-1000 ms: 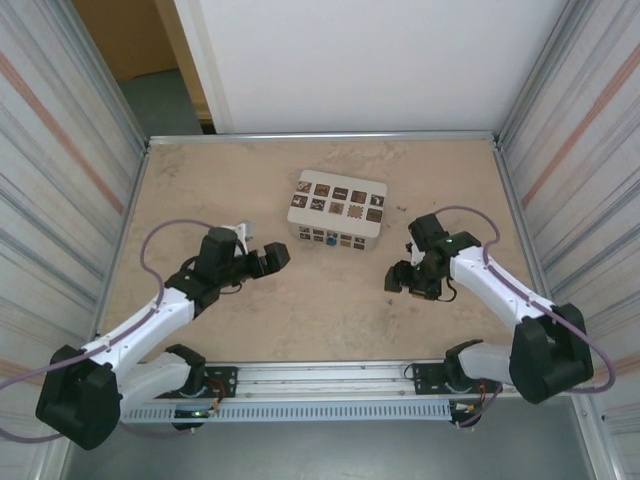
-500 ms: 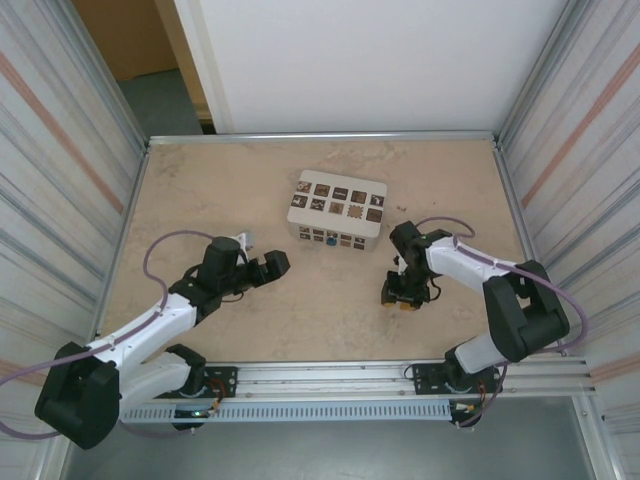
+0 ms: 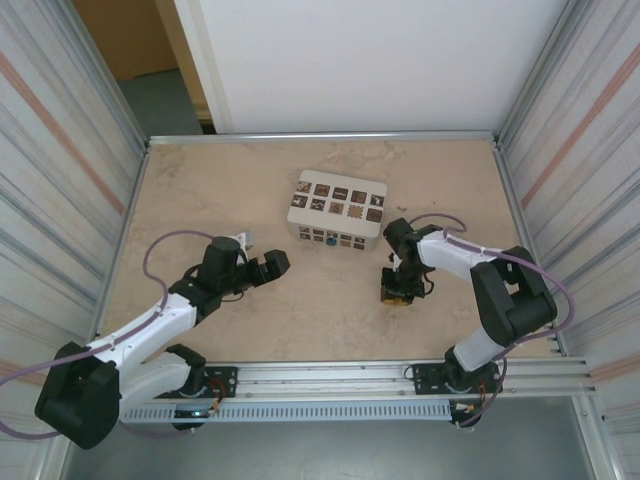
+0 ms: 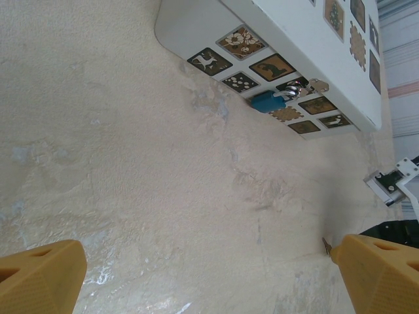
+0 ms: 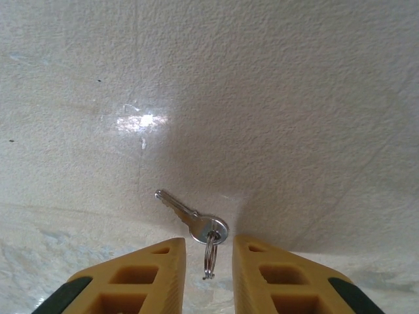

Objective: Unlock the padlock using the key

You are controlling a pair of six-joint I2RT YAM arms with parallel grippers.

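The key, silver with a wire ring through its head, lies flat on the table in the right wrist view. My right gripper points down over it with its jaws narrowed; the ring stands in the gap between them, and neither yellow fingertip touches it. From above, that gripper sits right of centre. The small blue padlock hangs on the front face of the pale box, seen also from above as the padlock. My left gripper stands wide open and holds nothing, left of the box.
The pale box with brown picture squares sits mid-table, behind both grippers. Striped walls close in the left and right sides. A rail runs along the near edge, and the right arm's cable loops above its forearm.
My right gripper has swung left and down over the key, and its jaws have narrowed around the ring. The left arm shifted slightly and then stayed put.
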